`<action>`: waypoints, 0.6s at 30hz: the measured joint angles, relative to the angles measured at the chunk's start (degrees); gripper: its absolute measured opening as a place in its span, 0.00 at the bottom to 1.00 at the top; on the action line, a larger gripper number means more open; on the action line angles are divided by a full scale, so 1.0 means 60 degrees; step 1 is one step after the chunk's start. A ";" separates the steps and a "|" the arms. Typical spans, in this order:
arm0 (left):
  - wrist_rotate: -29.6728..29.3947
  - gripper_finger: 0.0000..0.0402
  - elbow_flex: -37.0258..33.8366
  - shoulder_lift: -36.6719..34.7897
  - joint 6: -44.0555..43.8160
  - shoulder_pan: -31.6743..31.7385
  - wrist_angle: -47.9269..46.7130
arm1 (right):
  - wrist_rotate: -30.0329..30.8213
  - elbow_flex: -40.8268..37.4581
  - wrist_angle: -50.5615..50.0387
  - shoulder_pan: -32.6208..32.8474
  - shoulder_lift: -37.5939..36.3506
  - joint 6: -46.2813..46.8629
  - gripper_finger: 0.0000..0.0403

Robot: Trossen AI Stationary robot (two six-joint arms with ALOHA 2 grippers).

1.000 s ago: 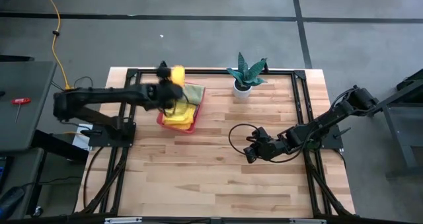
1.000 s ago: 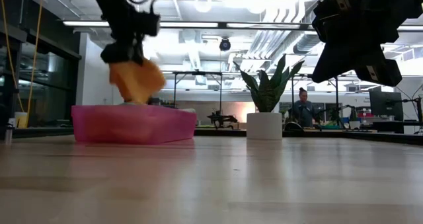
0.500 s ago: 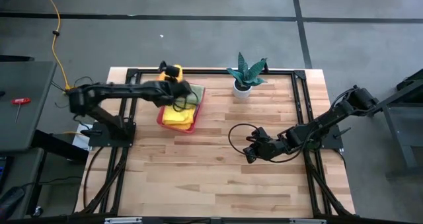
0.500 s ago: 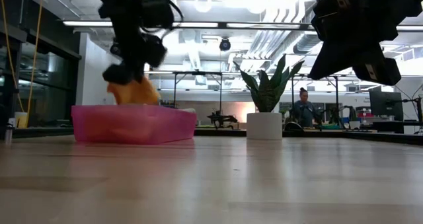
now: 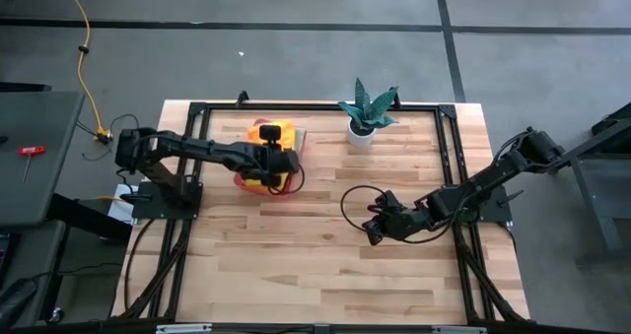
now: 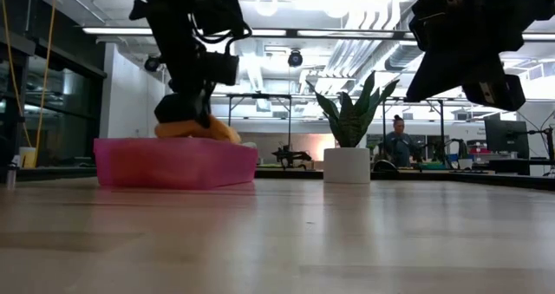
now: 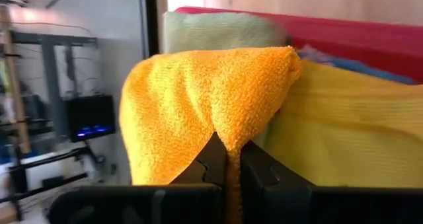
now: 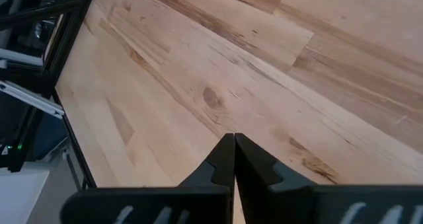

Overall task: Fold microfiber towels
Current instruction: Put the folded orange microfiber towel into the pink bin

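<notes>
A: While the orange towel (image 7: 211, 98) hangs soft and limp over the pink tray (image 5: 286, 189) at eleven o'clock, who holds it?

B: Left gripper (image 7: 228, 161), clamped on a corner fold. Right gripper (image 8: 234, 159) waits closed at four o'clock, over bare table (image 5: 296, 265).

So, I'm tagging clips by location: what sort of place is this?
Probably a robotics lab or workshop: a wooden table on bare concrete floor, long ceiling strip lights, and more metal-framed stations with a person working behind.

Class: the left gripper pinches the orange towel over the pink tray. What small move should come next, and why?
Probably lower it into the tray and let go. The left gripper is shut on the orange towel, which hangs over the pink tray above the yellow towel.
</notes>
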 joint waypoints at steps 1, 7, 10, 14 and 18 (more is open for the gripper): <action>0.0113 0.00 -0.0001 0.0000 -0.0138 -0.0090 -0.0061 | 0.0007 0.0000 0.0003 0.0000 0.0000 -0.0005 0.00; 0.1516 0.00 0.0002 -0.0066 -0.0977 -0.0488 -0.0763 | 0.0012 0.0000 -0.0002 0.0000 0.0000 -0.0005 0.00; 0.2721 0.00 0.0010 -0.0098 -0.1587 -0.0499 -0.1167 | 0.0013 0.0000 -0.0018 0.0000 0.0000 -0.0009 0.00; 0.4054 0.00 0.0006 -0.0095 -0.1931 -0.0532 -0.1603 | 0.0016 0.0000 -0.0052 0.0000 0.0000 -0.0009 0.00; 0.4740 0.00 0.0006 -0.0095 -0.1762 -0.0599 -0.1955 | 0.0016 0.0000 -0.0078 -0.0011 0.0000 -0.0009 0.00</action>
